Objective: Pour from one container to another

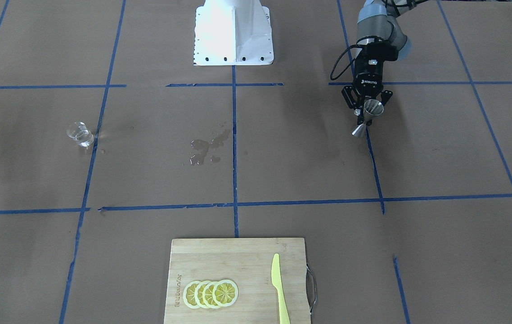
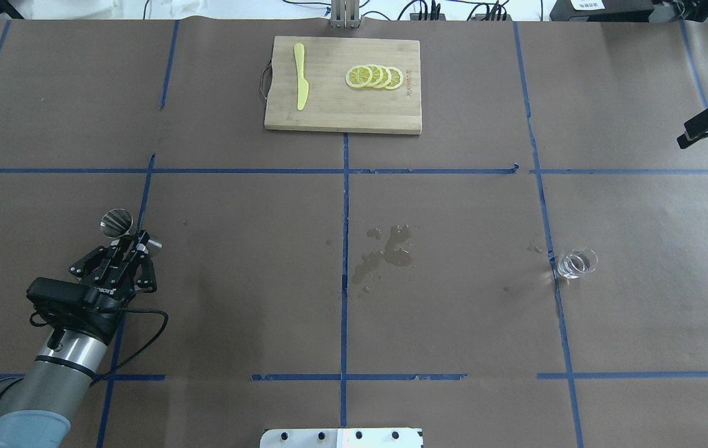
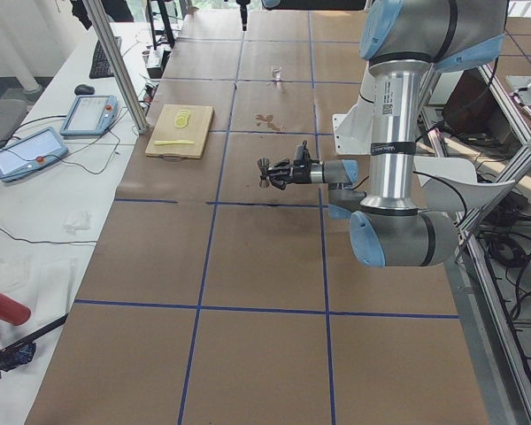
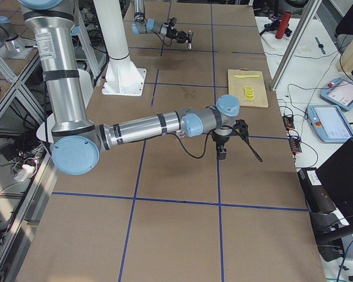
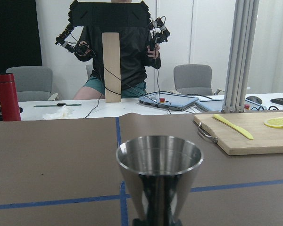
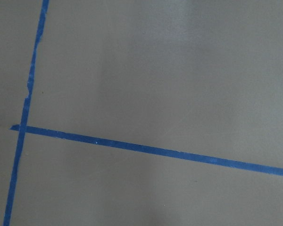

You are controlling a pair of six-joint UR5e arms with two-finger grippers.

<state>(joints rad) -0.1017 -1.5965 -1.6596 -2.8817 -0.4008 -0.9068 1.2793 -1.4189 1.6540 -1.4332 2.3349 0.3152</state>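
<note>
My left gripper [image 1: 366, 118] is shut on the narrow waist of the steel jigger [image 1: 373, 108], holding it upright above the table on the robot's left side. From overhead the jigger [image 2: 117, 223] sticks out past the gripper [image 2: 133, 241]. In the left wrist view its open top cone [image 5: 159, 162] fills the lower middle and no liquid shows inside. The clear glass cup [image 2: 576, 263] stands alone on the paper far across the table, also seen from the front as cup [image 1: 80, 134]. My right gripper [image 4: 216, 147] hovers open beyond the cup, holding nothing.
A wet spill [image 2: 385, 252] marks the paper at the table's middle. A wooden cutting board [image 2: 329, 112] at the far edge carries lemon slices [image 2: 374, 76] and a yellow knife [image 2: 300, 78]. The white robot base [image 1: 233, 33] stands opposite the cutting board. A person [image 5: 115, 47] sits behind the operators' desk.
</note>
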